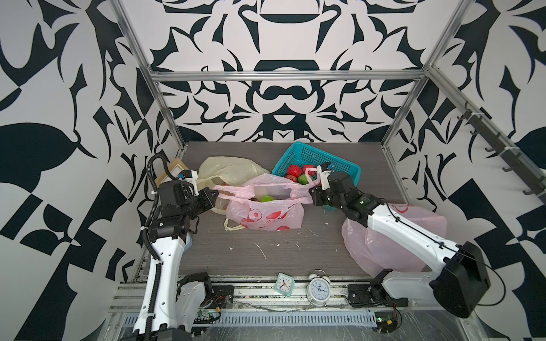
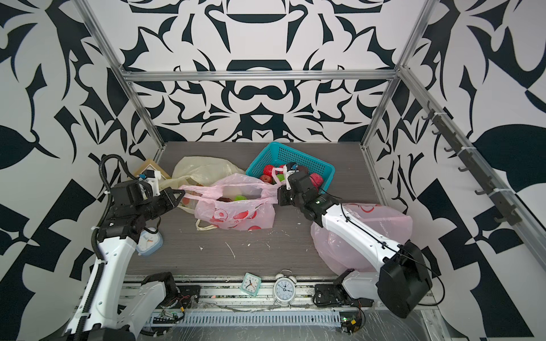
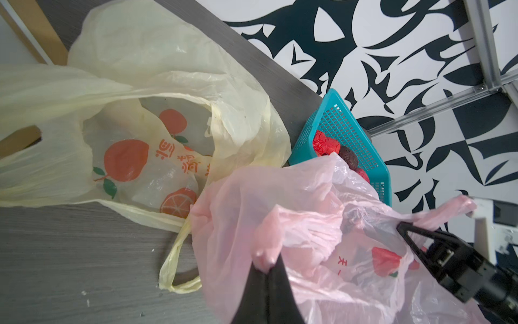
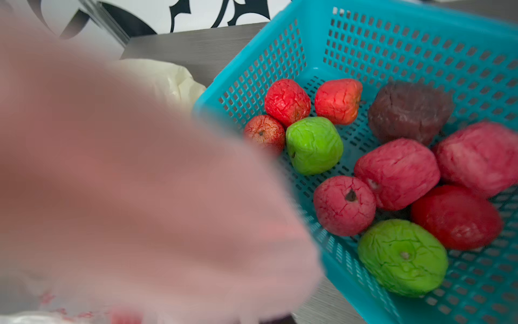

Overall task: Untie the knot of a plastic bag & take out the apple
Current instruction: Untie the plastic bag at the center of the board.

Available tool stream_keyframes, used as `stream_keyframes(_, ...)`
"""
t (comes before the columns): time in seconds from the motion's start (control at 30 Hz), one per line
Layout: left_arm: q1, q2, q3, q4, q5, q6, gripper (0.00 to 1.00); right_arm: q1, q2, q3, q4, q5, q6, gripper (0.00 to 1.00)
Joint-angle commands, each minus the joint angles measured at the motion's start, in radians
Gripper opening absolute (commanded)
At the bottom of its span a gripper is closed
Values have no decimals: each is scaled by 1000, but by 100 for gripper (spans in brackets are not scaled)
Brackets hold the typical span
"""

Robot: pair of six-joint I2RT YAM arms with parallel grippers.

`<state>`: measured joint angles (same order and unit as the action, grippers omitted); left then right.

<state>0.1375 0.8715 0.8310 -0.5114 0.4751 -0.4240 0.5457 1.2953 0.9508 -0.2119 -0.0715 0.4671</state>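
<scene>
A pink plastic bag (image 1: 266, 214) with red fruit prints lies at mid-table, its mouth stretched wide between both grippers. No knot shows; the handles are apart. A green apple (image 1: 267, 198) sits inside the opening, also seen as the apple (image 2: 240, 197). My left gripper (image 3: 266, 269) is shut on the bag's left handle, at the bag's left end (image 1: 217, 192). My right gripper (image 1: 310, 195) is at the right end, fingers slightly apart and opening (image 3: 399, 224). In the right wrist view, blurred pink plastic (image 4: 112, 168) hides the jaws.
A teal basket (image 1: 325, 159) with several red and green fruits stands behind the right gripper. A yellow bag (image 1: 230, 168) lies behind the pink one. Another pink bag (image 1: 413, 236) sits under the right arm. Two clocks (image 1: 285, 283) stand at the front edge.
</scene>
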Motion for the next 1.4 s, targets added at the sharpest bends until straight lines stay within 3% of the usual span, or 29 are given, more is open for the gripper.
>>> stream_keyframes(0.0, 4, 14, -36, -65, 60, 6, 0, -53, 31, 8, 55, -240, 109, 25)
stream_keyframes(0.1, 4, 29, -32, -64, 87, 5, 0, -53, 61, 2, 76, -284, 117, 21)
stream_keyframes(0.3, 2, 1, 153, -85, 47, 22, 30, -43, 37, -24, 113, -295, 99, 23)
stream_keyframes(0.43, -8, 24, 325, -124, 45, 36, 38, -37, 32, -15, 107, -316, 78, 24)
stream_keyframes(0.57, -110, 57, 444, -128, 41, 16, 27, -20, 43, 4, 96, -314, 57, 24)
stream_keyframes(0.7, -375, 116, 496, -120, -55, 12, 7, -7, 58, 20, 81, -302, 43, 24)
stream_keyframes(0.8, -564, 214, 493, -114, -79, 1, 1, -6, 61, 23, 70, -287, 41, 24)
stream_keyframes(0.9, -683, 320, 453, -92, -86, -12, 0, -6, 53, 24, 61, -270, 35, 24)
stream_keyframes(1.0, -732, 395, 402, -56, -74, -30, 0, -6, 47, 31, 43, -258, 25, 24)
stream_keyframes(1.17, -735, 511, 296, -17, -92, -58, 0, -10, 34, 47, 13, -237, -1, 24)
stream_keyframes(1.37, -735, 467, 132, 10, -76, -120, 0, -50, 32, 118, -67, -236, -51, 28)
